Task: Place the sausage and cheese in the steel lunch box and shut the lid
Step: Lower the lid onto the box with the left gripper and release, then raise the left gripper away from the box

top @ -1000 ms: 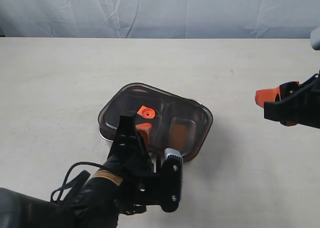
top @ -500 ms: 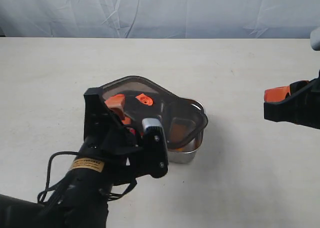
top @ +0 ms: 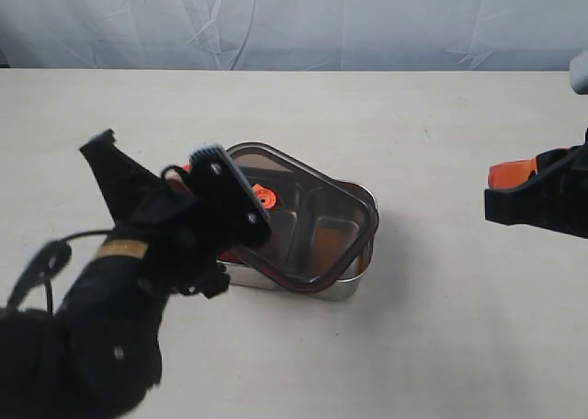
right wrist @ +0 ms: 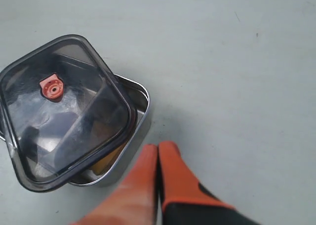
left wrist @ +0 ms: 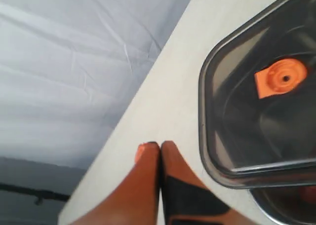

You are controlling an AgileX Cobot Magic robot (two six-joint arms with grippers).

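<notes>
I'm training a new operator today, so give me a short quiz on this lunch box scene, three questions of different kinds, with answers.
1. True or false: the lid sits squarely sealed on the steel lunch box.
2. Multiple choice: the right gripper is A) open, B) shut on the lid, C) shut and holding nothing.
3. Fill in: the small tab at the lid's centre is coloured ____.

Key: 1 false, the lid lies askew with one corner of the box uncovered; 2 C; 3 orange.
</notes>
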